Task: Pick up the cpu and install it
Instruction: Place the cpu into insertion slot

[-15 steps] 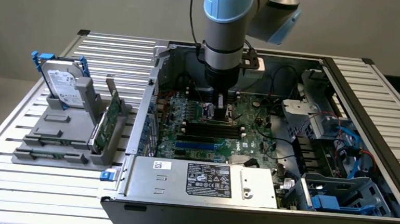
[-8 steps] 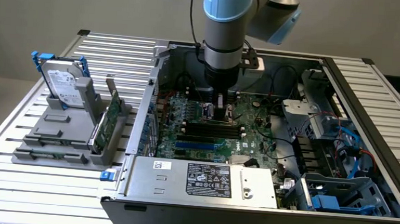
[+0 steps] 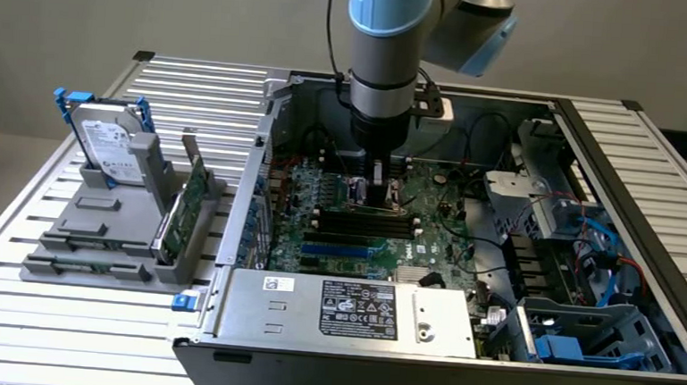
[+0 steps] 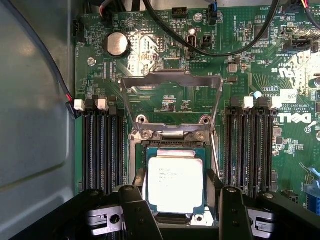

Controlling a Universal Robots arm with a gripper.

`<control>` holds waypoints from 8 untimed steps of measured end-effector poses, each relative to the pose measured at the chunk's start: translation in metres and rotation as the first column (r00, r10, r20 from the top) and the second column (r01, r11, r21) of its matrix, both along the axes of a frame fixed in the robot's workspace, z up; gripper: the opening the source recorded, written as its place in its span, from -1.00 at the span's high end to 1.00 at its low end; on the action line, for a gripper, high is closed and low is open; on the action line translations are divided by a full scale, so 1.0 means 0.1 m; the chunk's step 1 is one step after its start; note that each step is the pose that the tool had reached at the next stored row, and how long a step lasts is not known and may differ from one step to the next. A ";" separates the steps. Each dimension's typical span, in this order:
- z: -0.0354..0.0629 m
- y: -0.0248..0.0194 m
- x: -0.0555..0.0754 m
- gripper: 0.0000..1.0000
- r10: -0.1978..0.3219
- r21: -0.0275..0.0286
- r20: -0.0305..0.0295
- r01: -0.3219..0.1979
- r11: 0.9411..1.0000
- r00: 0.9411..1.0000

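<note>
Black two-finger gripper (image 4: 180, 197): jaws stand apart, flanking small square silver-topped cpu (image 4: 176, 183); contact cannot be told. Cpu sits flat in socket of green motherboard (image 4: 250, 75); hinged metal retention frame (image 4: 172, 82) lies flipped open.

Looks like a robotics lab or test bench to me, not anyone's home. There's a robot arm (image 3: 387, 61) hanging over an open computer case (image 3: 631, 174) on a slatted metal table (image 3: 49, 318), with spare parts parked in a grey holder (image 3: 103, 222). Plain bare wall (image 3: 151, 11) behind, I think.
</note>
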State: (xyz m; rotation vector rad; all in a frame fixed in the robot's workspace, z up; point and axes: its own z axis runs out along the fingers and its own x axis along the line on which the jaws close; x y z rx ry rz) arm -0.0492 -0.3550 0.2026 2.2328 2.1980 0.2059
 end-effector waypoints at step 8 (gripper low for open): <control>0.001 0.022 0.00 -0.09 -0.002 -0.011 0.000 0.002 1.000 1.000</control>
